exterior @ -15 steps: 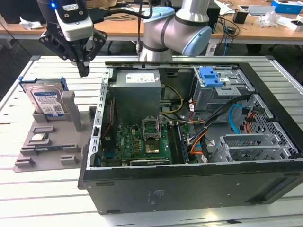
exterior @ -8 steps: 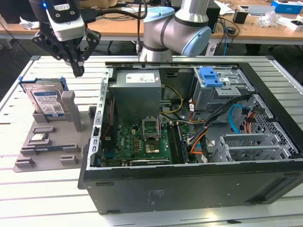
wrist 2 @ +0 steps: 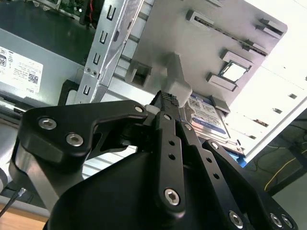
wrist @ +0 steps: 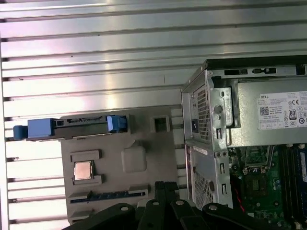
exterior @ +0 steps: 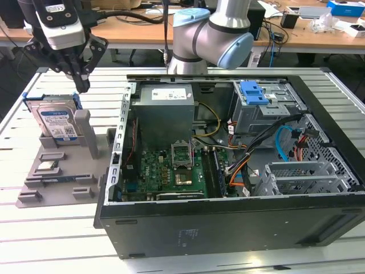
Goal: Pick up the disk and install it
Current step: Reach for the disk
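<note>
While the disk (exterior: pixel 55 121) stands on edge in a slot along the edge of the grey fixture plate (exterior: pixel 63 184) farthest from the exterior camera, its white-and-blue label faces that camera. A blue bracket (wrist: pixel 41 128) frames it. An upright grey post (exterior: pixel 85 132) rises just beside the disk, at the end toward the exterior view's right.

Gripper (exterior: pixel 84 87): it hangs just above the disk's upper corner on the post side. It is near the disk, and no contact is visible. The fingers (wrist 2: pixel 165 112) are pressed together with nothing between them.

Fixture plate, other contents: a small square processor chip (exterior: pixel 47 166) lies flat in a recess toward the middle of the plate, apart from the disk.

Table (exterior: pixel 51 251): slatted metal. The plate lies toward its edge on the exterior view's left. The open computer case (exterior: pixel 228 231) lies just beside the plate, toward the exterior view's right. Inside the case, a grey power supply box (exterior: pixel 165 111) with a white sticker sits in the corner nearest the plate's far edge. The green motherboard (exterior: pixel 171 171) lies next to it, and a bright-blue latch piece (exterior: pixel 254 92) sits on the drive cage along the case's far wall.
</note>
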{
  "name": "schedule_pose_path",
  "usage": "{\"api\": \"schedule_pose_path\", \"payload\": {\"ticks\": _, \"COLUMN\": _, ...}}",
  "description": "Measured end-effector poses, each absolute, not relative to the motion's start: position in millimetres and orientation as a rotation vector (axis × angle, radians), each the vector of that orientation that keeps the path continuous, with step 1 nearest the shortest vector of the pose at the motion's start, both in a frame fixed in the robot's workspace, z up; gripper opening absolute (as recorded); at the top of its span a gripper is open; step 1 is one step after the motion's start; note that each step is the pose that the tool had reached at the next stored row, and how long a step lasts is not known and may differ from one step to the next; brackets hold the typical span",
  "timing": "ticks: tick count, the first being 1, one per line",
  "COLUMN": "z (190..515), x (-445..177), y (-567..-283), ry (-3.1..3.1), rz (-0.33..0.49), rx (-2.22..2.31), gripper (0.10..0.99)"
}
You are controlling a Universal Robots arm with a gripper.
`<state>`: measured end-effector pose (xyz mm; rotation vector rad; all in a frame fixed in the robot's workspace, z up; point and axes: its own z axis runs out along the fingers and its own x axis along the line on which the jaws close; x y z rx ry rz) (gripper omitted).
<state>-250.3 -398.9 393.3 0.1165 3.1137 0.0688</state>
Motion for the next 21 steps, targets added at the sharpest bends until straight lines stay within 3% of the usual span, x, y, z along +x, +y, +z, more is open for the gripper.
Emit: {"api": "schedule_pose_path", "payload": {"ticks": 21, "z": 393.2, "x": -286.9, "y": -398.9, "ry": 3.114, "rz": 0.069, "rx": 0.117, "gripper": 0.106}}
